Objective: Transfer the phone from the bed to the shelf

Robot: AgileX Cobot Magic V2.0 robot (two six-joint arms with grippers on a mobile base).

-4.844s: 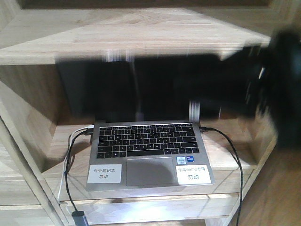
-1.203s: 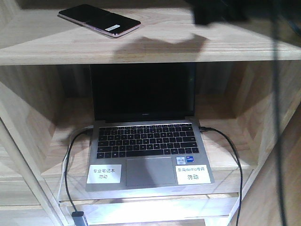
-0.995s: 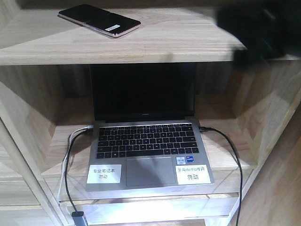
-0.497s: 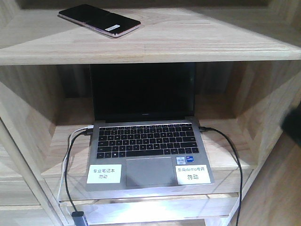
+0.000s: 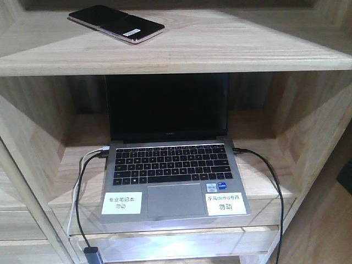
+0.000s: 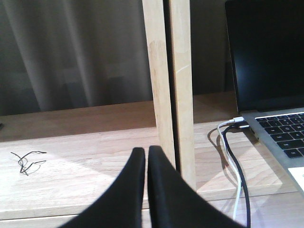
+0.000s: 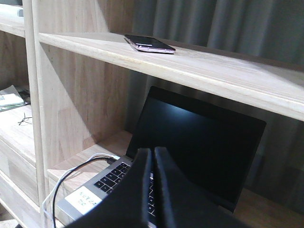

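The phone [image 5: 116, 23], a glossy black slab with a pinkish edge and a small white sticker, lies flat on the upper shelf [image 5: 220, 49] at its left end. It also shows in the right wrist view, phone [image 7: 149, 43] on the shelf plank [image 7: 223, 71]. My right gripper [image 7: 153, 151] is shut with nothing in it, held back, out to the right of the laptop. My left gripper [image 6: 146, 150] is shut and empty, beside a wooden upright [image 6: 168, 85] left of the laptop. The bed is out of view.
An open silver laptop [image 5: 170, 165] with a black screen stands in the compartment under the shelf, with white and black cables [image 5: 82, 187] at its left and a black cable [image 5: 269, 181] at its right. A small tangle of thin wire [image 6: 26, 160] lies on the lower plank.
The phone, carried blurred across the front view 4.8 s ago, now lies on the shelf. The dark right arm has dropped away from the upper right and now shows only at the right edge of the front view.
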